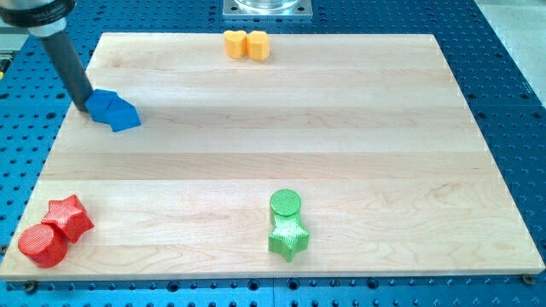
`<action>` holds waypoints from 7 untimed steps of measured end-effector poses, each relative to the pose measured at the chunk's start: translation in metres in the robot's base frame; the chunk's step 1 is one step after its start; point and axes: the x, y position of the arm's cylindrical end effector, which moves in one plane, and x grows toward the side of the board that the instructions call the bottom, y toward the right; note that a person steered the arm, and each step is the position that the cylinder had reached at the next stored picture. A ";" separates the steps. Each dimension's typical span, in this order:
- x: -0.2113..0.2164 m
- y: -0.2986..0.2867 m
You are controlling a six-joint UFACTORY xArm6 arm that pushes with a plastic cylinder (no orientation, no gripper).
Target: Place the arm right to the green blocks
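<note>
While my tip (86, 108) touches the left edge of the blue blocks (113, 110) at the board's (358, 128) upper left (a bare rod, nothing to open or close), the green cylinder (286, 203) and green star (288, 237) sit touching near the bottom middle, well apart from it.

Two green blocks (287, 223), two red blocks (55, 231), two blue blocks (113, 109), two yellow blocks (246, 44)

Pale wood board (341, 128) w/ horizontal grain fills most of the view, light even, soft shadows. Underneath & all around: blue perforated table (503, 77), rows of small holes, showing at the view's left, right & bottom edges. Grey metal plate (268, 8) at the view's top, center, just behind the board edge.
</note>
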 end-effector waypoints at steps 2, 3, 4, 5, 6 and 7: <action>-0.090 0.003; -0.045 0.007; -0.022 0.007; -0.006 0.006; -0.001 0.013; -0.014 0.031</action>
